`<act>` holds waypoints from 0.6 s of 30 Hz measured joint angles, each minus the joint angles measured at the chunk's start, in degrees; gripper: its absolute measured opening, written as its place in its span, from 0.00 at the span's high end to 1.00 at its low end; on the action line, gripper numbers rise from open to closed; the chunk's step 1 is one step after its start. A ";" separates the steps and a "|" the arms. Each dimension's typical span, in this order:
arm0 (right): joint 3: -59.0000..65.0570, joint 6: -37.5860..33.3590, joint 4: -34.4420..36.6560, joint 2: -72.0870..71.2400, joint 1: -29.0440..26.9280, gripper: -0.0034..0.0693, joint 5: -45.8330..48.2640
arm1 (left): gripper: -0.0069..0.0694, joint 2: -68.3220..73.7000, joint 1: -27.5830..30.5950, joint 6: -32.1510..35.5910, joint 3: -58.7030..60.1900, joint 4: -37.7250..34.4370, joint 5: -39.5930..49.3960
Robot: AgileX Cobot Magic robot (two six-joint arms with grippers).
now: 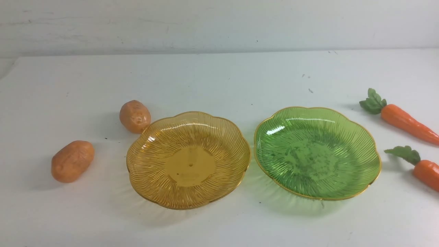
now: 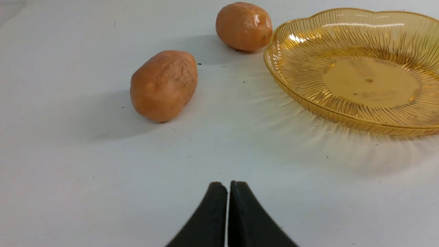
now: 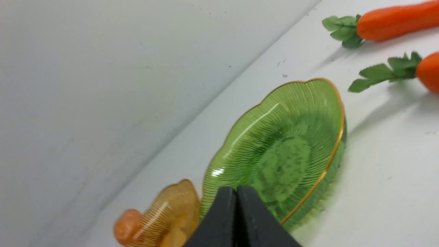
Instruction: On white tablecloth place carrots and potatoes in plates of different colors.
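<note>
On the white tablecloth (image 1: 219,75) an amber-yellow plate (image 1: 144,161) and a green plate (image 1: 363,161) stand side by side, both empty. Two potatoes lie left of the amber plate, one (image 1: 72,161) apart at far left, one (image 1: 134,116) against the plate's rim. Two carrots (image 1: 401,118) (image 1: 423,169) lie right of the green plate, leafy tops toward it. Neither gripper shows in the front view. My left gripper (image 2: 228,187) is shut and empty, short of the nearer potato (image 2: 164,85). My right gripper (image 3: 236,190) is shut and empty, before the green plate (image 3: 329,113).
A pale wall (image 1: 219,24) rises behind the cloth's far edge. Small dark specks (image 1: 310,90) dot the cloth behind the green plate. The right-hand carrot runs out of the front view's right edge.
</note>
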 joint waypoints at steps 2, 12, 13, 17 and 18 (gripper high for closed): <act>0.00 0.08 1.49 0.00 0.00 0.97 -1.00 | 0.91 0.00 0.00 0.00 0.00 0.00 0.00; -3.11 -2.53 0.88 0.13 0.00 0.97 -8.70 | 0.91 0.00 0.00 0.00 0.00 0.00 0.00; -4.94 -3.92 0.21 0.32 0.00 0.97 -8.41 | 0.91 0.00 0.00 0.00 0.00 0.00 0.00; -21.39 -13.36 -8.33 5.58 0.00 0.97 -0.77 | 0.91 0.00 0.00 0.00 0.00 0.00 0.00; -24.44 -14.41 -10.24 7.17 0.00 0.97 3.02 | 0.91 0.00 0.00 0.00 0.00 0.00 0.00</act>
